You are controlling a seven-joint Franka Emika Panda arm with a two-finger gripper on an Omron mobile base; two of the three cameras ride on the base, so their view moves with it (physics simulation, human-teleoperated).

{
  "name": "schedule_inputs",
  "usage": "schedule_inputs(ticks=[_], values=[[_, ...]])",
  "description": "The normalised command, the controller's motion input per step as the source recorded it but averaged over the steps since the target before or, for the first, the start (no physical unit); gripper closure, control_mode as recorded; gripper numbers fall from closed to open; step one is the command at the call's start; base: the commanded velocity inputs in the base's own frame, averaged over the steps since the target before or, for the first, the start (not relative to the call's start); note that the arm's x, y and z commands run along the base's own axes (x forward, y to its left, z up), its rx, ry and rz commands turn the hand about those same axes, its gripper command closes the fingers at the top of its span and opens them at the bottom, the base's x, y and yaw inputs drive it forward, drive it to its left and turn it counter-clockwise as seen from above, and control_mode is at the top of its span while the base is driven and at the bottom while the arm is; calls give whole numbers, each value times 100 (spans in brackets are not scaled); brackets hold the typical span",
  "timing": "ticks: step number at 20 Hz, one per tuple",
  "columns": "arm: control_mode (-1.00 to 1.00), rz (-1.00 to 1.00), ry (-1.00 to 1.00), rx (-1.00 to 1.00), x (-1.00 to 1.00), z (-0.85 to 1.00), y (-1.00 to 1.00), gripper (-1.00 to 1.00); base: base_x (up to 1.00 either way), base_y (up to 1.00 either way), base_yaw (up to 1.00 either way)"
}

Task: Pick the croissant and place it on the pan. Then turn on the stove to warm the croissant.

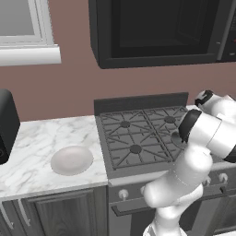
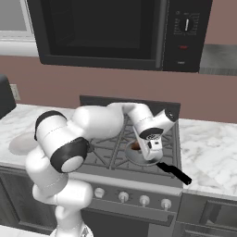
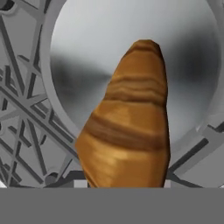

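A: Status? Where's the croissant [image 3: 129, 127]?

B: In the claw [image 2: 149, 147], right over the pan [image 3: 87, 57]. Hand cam has it big, pan bottom behind it. Fingertips are hidden by the pastry, so gripping is my read, not seen directly.

A: Down yet?

B: Can't tell if it's touching the pan. From the right cam, a brown bit sits at the pan rim under the hand.

A: Plate [image 1: 72, 160]?

B: Bare, on the counter left of the stove [image 1: 133, 138].

A: What's left?

B: Let go, pull back, then turn a knob [image 2: 123, 196] on the front row. No flame visible, so I'd say heating isn't started.
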Motion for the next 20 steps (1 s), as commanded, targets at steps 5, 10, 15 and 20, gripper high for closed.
schedule_inputs(ticks=[5, 10, 15, 20], values=[[-100, 0, 0, 2, 20, -10, 0, 100, 0, 0, 0], [-100, 0, 0, 3, 26, -7, 0, 100, 0, 0, 0], [-100, 0, 0, 0, 18, -14, 0, 100, 0, 0, 0], [-100, 0, 1, 0, 17, -20, 0, 100, 0, 0, 0]])
